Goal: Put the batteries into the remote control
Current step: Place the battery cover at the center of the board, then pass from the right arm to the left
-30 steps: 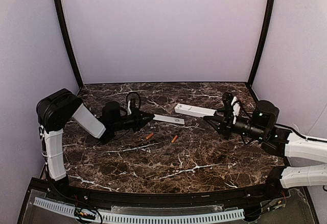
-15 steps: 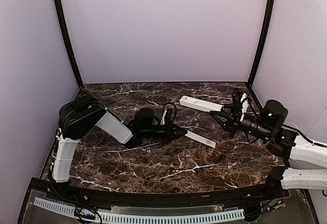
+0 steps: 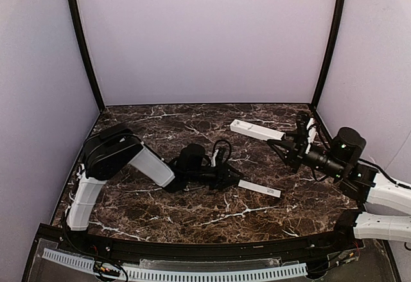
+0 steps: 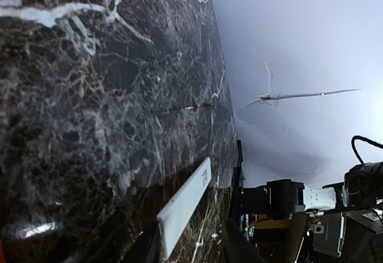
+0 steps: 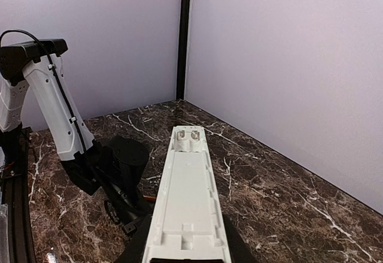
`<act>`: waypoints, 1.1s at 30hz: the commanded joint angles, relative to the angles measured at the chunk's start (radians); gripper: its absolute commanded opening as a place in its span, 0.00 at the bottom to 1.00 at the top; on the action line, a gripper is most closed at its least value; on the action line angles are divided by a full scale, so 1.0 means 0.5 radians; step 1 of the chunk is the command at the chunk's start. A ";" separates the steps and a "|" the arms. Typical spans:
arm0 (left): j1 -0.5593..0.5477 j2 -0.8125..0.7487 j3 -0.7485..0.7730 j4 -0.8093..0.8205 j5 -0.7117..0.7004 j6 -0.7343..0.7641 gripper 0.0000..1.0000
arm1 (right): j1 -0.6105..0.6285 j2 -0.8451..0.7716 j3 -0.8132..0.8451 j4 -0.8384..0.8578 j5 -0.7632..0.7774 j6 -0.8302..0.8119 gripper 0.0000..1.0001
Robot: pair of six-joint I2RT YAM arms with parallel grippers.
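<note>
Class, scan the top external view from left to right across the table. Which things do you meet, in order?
left pincer → flat white cover strip → right pincer

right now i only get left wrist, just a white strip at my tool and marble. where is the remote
observer: The right tool holds the remote control, back right in the top view.
operator: is its battery recess open
observer: Yes, the recess at its far end is uncovered, with nothing in it.
operator: where are the batteries
observer: Top view shows none. Right wrist shows an orange sliver, likely a battery, beside the left tool.
</note>
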State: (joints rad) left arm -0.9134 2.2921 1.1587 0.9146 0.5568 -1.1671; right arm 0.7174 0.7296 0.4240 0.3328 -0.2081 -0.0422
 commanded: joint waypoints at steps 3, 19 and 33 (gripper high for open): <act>0.001 -0.212 -0.082 -0.089 -0.053 0.032 0.50 | -0.017 -0.056 0.007 -0.021 0.019 0.022 0.00; 0.275 -1.548 -0.577 -1.117 -0.472 0.841 0.99 | -0.018 0.002 0.233 -0.286 -0.428 -0.047 0.00; 0.037 -2.017 -0.167 -2.118 -0.283 2.307 0.94 | -0.007 0.369 0.542 -0.465 -1.177 -0.106 0.00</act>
State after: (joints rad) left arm -0.8474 1.2938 1.0496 0.0650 0.4030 -0.2470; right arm 0.7132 0.8742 0.6323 0.1108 -0.6628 -0.0795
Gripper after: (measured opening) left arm 0.962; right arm 0.269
